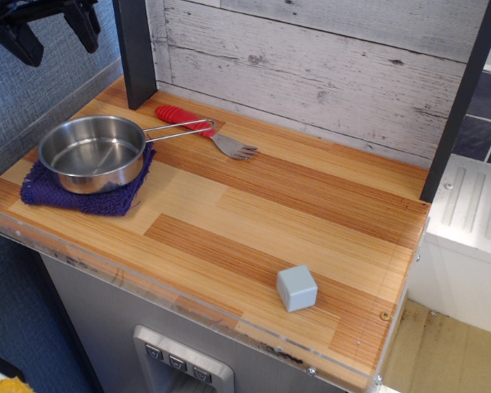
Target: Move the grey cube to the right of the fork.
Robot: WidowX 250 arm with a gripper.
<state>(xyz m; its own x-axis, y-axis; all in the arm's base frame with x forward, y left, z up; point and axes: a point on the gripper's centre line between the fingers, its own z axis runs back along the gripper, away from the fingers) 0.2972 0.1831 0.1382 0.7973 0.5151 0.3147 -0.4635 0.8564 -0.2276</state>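
Observation:
The grey cube [297,288] is a small pale blue-grey block. It sits alone on the wooden tabletop near the front right edge. The fork [203,128] lies at the back of the table, its red ribbed handle pointing left and its grey tined head pointing right. The steel pan's wire handle crosses over the red handle. My gripper [47,26] is black and hangs high at the top left, above and left of the pan and far from the cube. Its fingers look spread apart and hold nothing.
A steel pan [92,152] stands on a purple cloth [82,195] at the table's left. A dark post [136,51] rises behind it; another dark post [462,102] runs down the right. A plank wall backs the table.

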